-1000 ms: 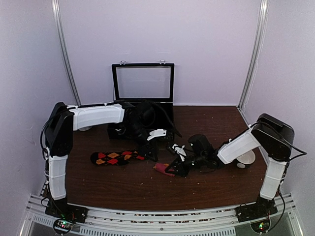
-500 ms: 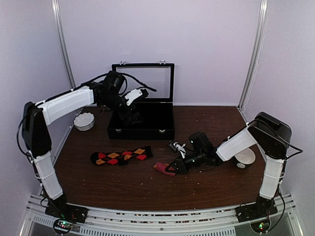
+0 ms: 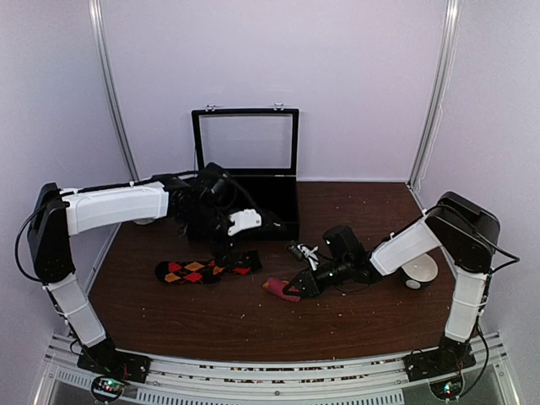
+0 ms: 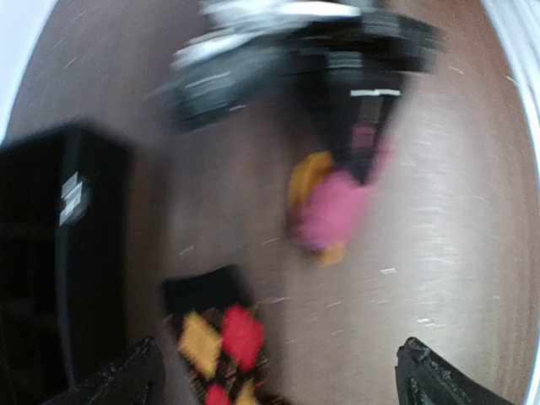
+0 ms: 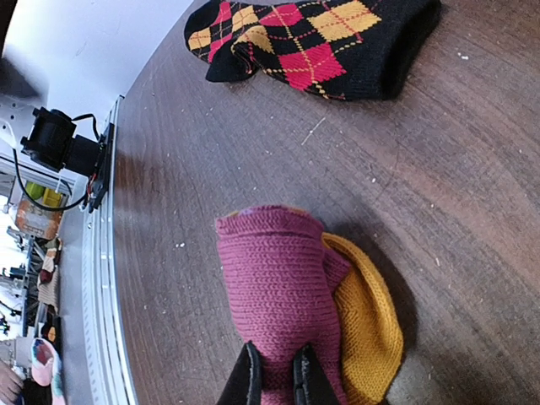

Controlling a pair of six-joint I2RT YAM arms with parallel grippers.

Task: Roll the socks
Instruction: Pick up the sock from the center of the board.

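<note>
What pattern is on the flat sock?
The flat sock is black with red-orange argyle diamonds; right wrist view.

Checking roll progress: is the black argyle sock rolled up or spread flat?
Spread flat, not rolled. The argyle sock lies stretched out lengthwise on the table, its diamonds showing in a row.

The left arm (image 3: 114, 208) rises from its base at the near left corner, bends at a raised elbow and runs its white forearm level toward the middle of the table, where the wrist tips the left gripper (image 4: 278, 386) downward with its jaws spread wide, the two black fingertips (image 4: 126, 375) far apart and holding nothing. The right arm (image 3: 405, 245) folds at a high elbow on the right side and slopes down low toward the centre. The right gripper (image 5: 277, 378) lies close to the tabletop, its jaws pinched nearly together on the pink sock (image 5: 283, 287).
</note>
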